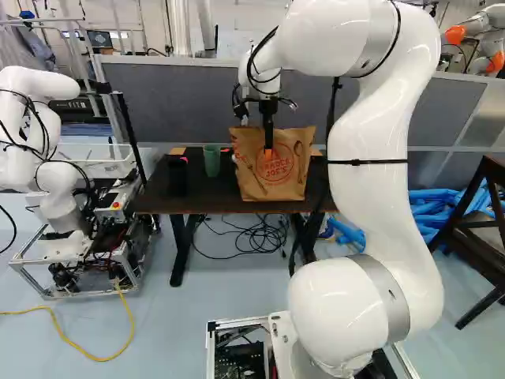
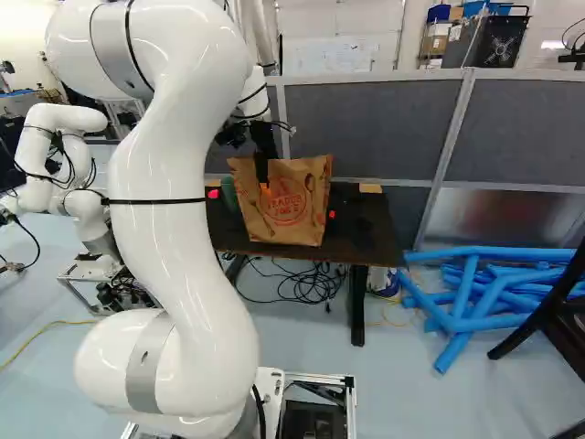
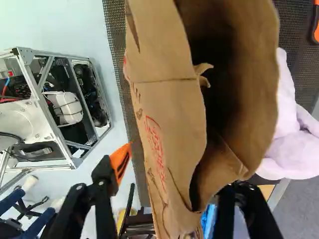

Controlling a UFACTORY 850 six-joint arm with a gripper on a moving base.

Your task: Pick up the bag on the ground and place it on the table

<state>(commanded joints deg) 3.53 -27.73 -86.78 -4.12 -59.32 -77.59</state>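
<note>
Bag is seen on the table, mouth stretched ahead of the gripper; 2 wide-spread fingers, astride its near end, should be backed clear.

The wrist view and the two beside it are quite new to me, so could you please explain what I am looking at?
The machine is a white robot arm on a moving base. Two pictures look ahead from that base, behind the arm, one from its left and one from its right; both show one scene. The third looks along the black gripper from the wrist. On the dark table stand an upright, open-topped paper bag and a green cup. The gripper's fingers stand wide apart around part of the bag, so nothing appears to be held.
</note>
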